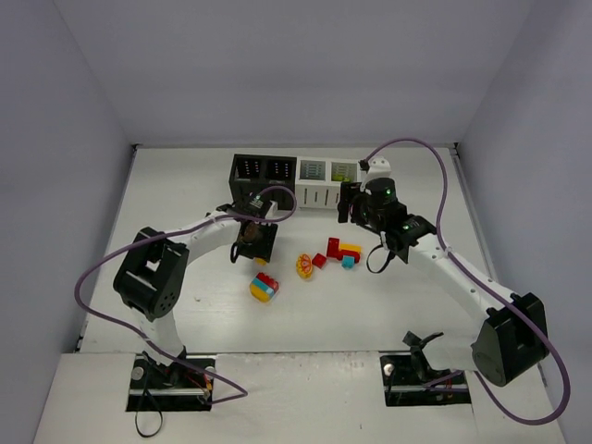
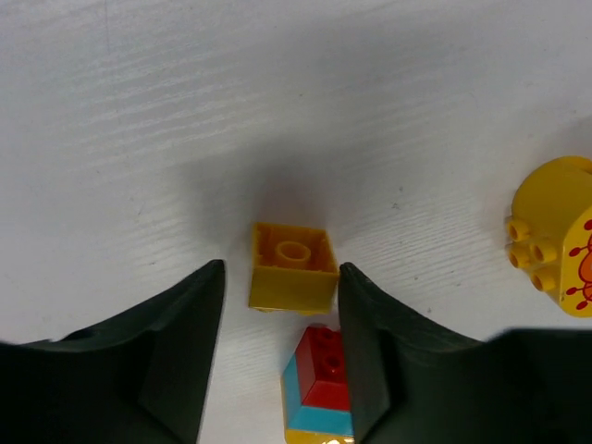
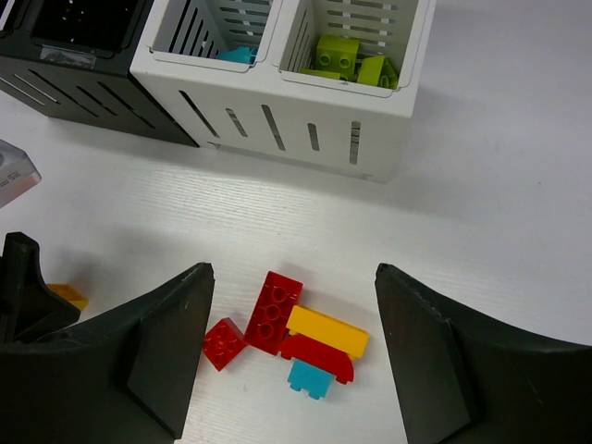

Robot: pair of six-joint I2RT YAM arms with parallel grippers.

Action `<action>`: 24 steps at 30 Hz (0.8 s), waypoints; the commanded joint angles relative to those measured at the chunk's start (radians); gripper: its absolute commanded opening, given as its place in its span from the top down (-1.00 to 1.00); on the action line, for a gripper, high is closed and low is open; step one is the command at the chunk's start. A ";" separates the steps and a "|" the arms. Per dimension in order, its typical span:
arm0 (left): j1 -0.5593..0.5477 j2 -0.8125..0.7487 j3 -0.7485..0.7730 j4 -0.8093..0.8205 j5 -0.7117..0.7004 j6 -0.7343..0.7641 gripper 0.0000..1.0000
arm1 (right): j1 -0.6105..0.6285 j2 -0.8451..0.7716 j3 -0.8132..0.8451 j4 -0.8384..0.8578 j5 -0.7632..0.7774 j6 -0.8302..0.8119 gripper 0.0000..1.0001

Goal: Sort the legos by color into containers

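The white table (image 1: 185, 194) bears a yellow brick (image 2: 292, 266) between the jaws of the left gripper (image 2: 281, 270), a striped stack (image 2: 319, 388) on the near side of its tips, a mixed clump (image 3: 305, 338) under the right gripper (image 3: 294, 273), bins (image 3: 277, 111) beyond.

White counter (image 1: 176, 185) with a faint wood grain in fine streaks across it, matte, softly shadowed in the close views, and bounded at the far edge by a thin dark line at the foot of the back wall (image 1: 296, 65). Closed in on three sides by plain pale grey-lilac panels: the back wall straight ahead, a left wall (image 1: 46, 185) and a right wall (image 1: 546, 120), both slanting outward toward the near corners. Along the near edge, a separate off-white strip (image 1: 296, 398), set off from the main surface by a straight seam.
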 commanded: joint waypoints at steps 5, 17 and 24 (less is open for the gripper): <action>-0.003 -0.024 0.003 0.012 -0.063 -0.076 0.50 | -0.008 -0.026 -0.001 0.056 0.005 0.007 -0.33; 0.022 -0.211 0.341 -0.029 -0.238 0.042 0.95 | -0.020 -0.089 -0.018 0.053 -0.010 0.006 -0.33; 0.128 -0.057 0.608 -0.014 -0.247 0.102 0.92 | -0.022 -0.140 -0.033 0.040 -0.012 0.010 -0.33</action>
